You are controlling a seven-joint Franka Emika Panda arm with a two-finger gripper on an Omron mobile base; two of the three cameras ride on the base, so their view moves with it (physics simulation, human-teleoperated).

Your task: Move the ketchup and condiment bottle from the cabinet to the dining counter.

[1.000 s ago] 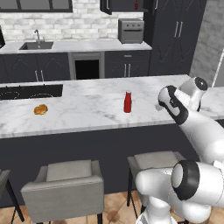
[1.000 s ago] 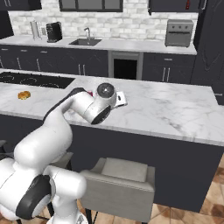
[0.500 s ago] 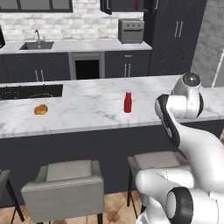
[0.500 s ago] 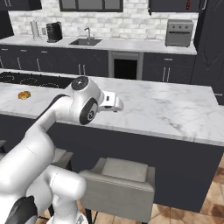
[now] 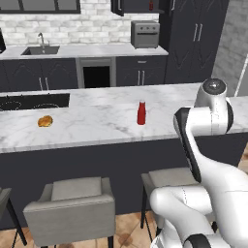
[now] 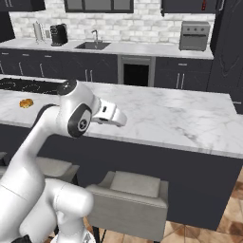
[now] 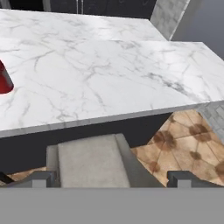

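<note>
Ketchup [image 5: 141,113] upright on the marble table [image 5: 97,121], well apart from a small bun [image 5: 45,121]. Fingers [image 7: 38,178] spread wide — empty — above a grey stool [image 7: 94,159] beside the table's edge.

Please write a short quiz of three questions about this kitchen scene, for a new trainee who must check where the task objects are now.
1. True or false: the ketchup stands upright on the dining counter.
2. What lies on the same counter, far to the left in the left base view? A) a cup B) a small golden-brown food item C) a knife
3. Is the pincer open or shut, and does it hold anything?

Key:
1. True.
2. B.
3. Open; it holds nothing, and in the hand view it looks over a grey stool beside the counter.
</note>
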